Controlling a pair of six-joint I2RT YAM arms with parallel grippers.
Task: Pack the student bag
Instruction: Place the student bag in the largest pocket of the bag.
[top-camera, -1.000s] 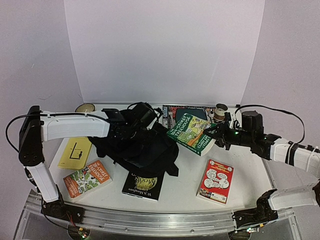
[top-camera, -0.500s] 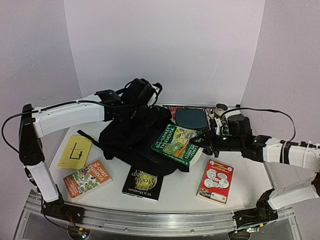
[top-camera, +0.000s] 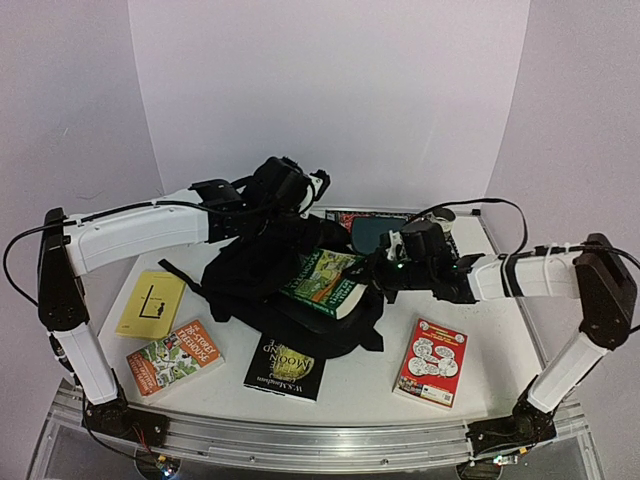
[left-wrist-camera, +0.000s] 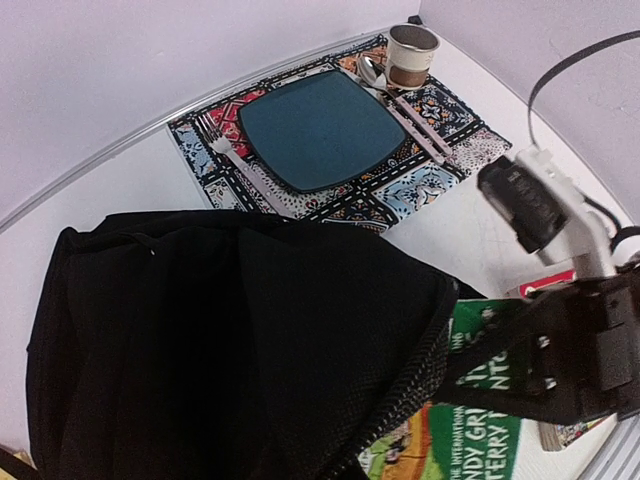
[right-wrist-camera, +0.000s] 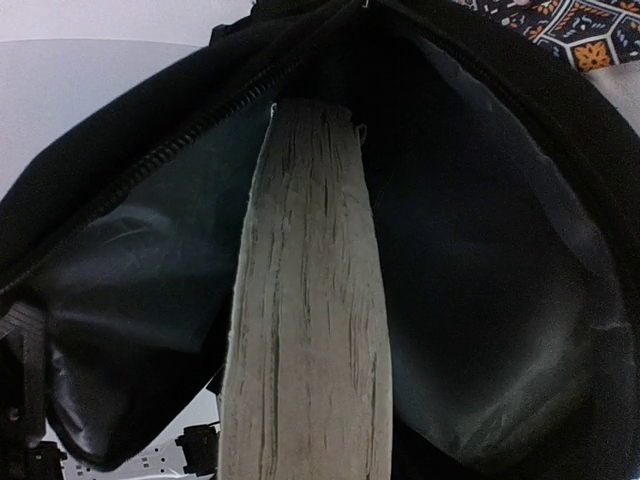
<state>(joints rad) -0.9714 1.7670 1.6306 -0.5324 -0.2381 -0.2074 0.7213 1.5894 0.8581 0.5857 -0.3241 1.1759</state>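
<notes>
Top external | right gripper (top-camera: 372, 274) clamps green book (top-camera: 322, 281) | student bag (top-camera: 252, 282) just beyond, mouth around book

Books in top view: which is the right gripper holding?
The green-covered book, held by the right gripper at the student bag's opening. The yellow book, orange book, black book and red book lie flat on the table.

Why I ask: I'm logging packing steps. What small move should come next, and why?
Probably the right gripper should push the book deeper into the bag. The left gripper holds the mouth up and open, and the book's page edge already points into the opening, and most of it looks within the mouth.
</notes>
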